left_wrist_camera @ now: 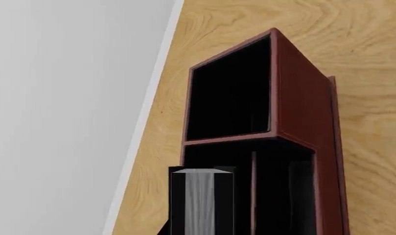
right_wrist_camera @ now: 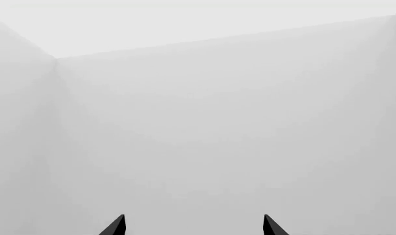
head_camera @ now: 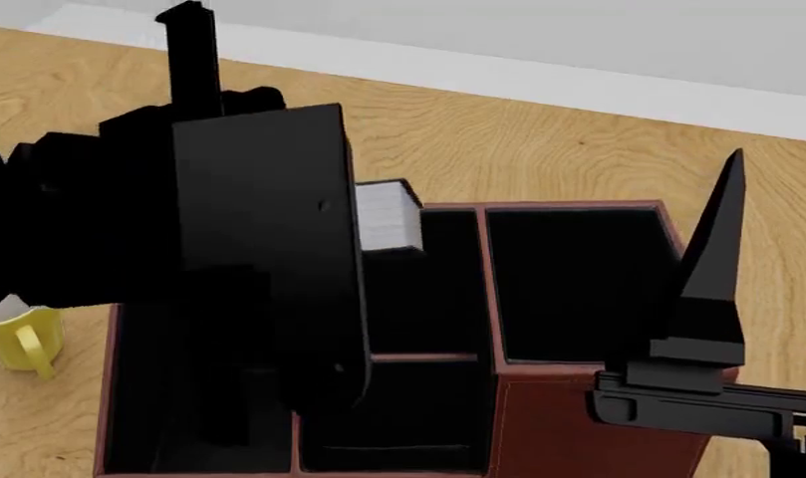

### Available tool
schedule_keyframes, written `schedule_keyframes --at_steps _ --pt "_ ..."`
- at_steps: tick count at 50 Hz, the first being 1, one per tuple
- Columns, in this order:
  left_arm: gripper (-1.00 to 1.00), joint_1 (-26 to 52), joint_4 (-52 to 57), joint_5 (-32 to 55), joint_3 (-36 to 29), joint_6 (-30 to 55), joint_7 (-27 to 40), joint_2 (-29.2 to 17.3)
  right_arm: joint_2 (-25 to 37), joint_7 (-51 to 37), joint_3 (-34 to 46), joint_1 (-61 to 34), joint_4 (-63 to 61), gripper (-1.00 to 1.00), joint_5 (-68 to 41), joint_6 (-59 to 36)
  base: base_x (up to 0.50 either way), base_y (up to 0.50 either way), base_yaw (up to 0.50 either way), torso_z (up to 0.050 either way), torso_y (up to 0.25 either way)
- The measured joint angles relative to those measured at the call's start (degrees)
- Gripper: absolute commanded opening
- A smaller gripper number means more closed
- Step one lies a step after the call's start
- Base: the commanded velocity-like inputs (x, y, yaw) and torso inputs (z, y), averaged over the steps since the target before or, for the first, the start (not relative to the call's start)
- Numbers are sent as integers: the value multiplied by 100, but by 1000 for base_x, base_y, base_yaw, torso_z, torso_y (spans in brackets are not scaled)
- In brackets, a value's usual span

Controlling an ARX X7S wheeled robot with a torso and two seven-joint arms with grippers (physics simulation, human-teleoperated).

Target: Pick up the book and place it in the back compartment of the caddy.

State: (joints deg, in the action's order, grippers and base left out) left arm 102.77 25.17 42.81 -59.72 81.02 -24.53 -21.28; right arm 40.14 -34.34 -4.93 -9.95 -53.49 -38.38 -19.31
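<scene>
The book (left_wrist_camera: 201, 203) is seen at the lower centre of the left wrist view, presented end-on: a white, finely lined page edge is framed by black covers on either side. It is gripped between the jaws of the left gripper (head_camera: 376, 234), which are closed against the two covers to the width of the book. In the head view only a white corner of the book (head_camera: 387, 214) is shown, just left of centre, projecting past the large black body of the left arm and held over the rear edge of the caddy (head_camera: 582, 423). Whether the book touches the caddy cannot be told.

The caddy (left_wrist_camera: 302, 107) is shown as a dark red-brown box with a black interior, divided by thin reddish walls. In the left wrist view an open square section lies beyond the book, and narrower sections lie beside it. No contents can be made out in any section that is visible; much of the caddy's left side in the head view is hidden by the arm.

The right gripper (right_wrist_camera: 194, 226) is held wide open, with nothing between its two black fingertips (right_wrist_camera: 115, 226); only a pale wall is seen before it. In the head view, one finger (head_camera: 715, 264) is raised at the right of the frame.

A yellow mug (head_camera: 20, 337) stands on the wooden table (head_camera: 549, 139) at the left edge, just beside the caddy.
</scene>
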Motion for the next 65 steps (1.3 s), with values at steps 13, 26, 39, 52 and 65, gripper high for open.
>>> schedule_keyframes --at_steps 13,26,39,52,65 --pt "-100 -201 -303 -21 -13 6 152 225 7 -9 -24 45 36 100 -16 64 0 0 0 1 2" --pt "-100 -471 -435 -90 -204 44 414 406 25 -36 -140 167 25 100 -67 155 0 0 0 0 2" --pt "-100 -649 -276 23 -280 198 616 493 42 -58 -185 230 15 100 -91 216 0 0 0 1 2" --pt "-100 -754 29 389 -7 506 872 594 58 -70 -214 289 -1 100 -102 279 0 0 0 0 1" --pt "-100 -794 121 732 100 597 1235 690 80 -87 -259 356 -25 100 -137 342 0 0 0 0 2"
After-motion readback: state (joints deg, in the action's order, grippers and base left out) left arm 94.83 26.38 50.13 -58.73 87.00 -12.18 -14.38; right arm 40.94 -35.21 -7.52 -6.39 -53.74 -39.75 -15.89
